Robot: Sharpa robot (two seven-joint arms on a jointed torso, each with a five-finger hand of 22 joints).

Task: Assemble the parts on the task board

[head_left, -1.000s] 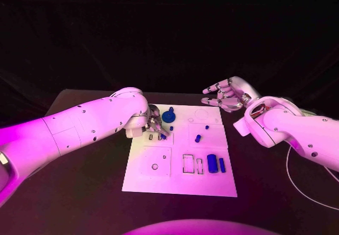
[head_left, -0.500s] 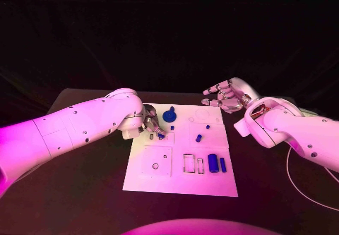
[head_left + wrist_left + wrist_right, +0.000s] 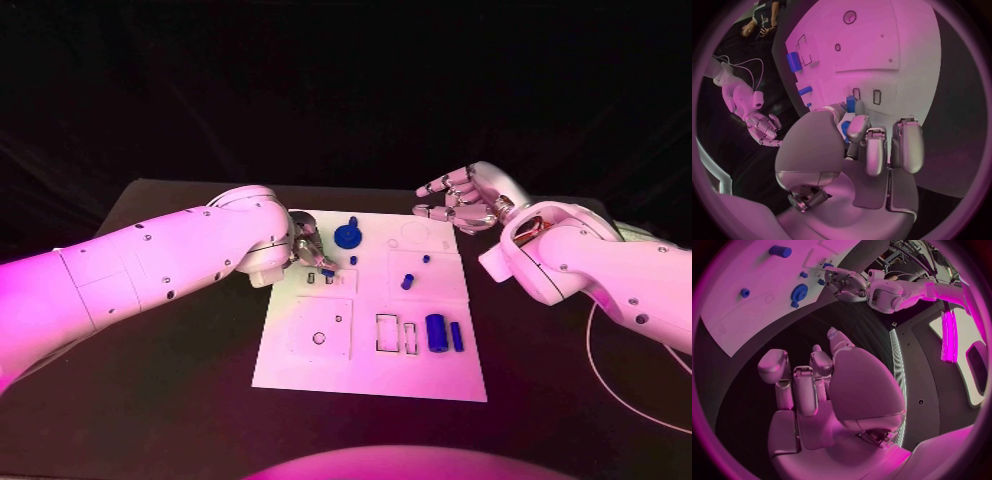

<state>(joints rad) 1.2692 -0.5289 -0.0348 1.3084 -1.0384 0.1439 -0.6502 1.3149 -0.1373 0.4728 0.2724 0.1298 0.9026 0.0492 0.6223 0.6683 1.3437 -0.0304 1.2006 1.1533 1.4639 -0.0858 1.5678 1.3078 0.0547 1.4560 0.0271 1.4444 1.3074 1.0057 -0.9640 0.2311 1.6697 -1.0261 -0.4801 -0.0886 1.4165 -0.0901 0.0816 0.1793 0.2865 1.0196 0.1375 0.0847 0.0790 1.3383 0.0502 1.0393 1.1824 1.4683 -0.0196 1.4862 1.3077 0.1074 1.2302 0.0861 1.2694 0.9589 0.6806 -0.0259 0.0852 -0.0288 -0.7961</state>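
My left hand sits over the upper-left part of the task board, fingers curled down; in the left wrist view a small blue part is pinched at the fingertips, right above the two small rectangular slots in the board. Can't tell whether the part is touching the board. My right hand hovers off the board's upper-right corner, over the black table, fingers loosely curled and apart, holding nothing. Part count in the head view, all blue: one gear-like round piece upper centre of the board, with a thin peg standing just above it, too small to say whether they're joined; one small peg just below the gear; one small dot-like piece right of centre; one short slanted piece at mid-board; one thick cylinder and one thinner bar lying side by side, lower right. Recesses visible: two round holes lower left, two upright rectangular outlines just left of the thick cylinder. One white cable curves along the table at the right edge of the frame.
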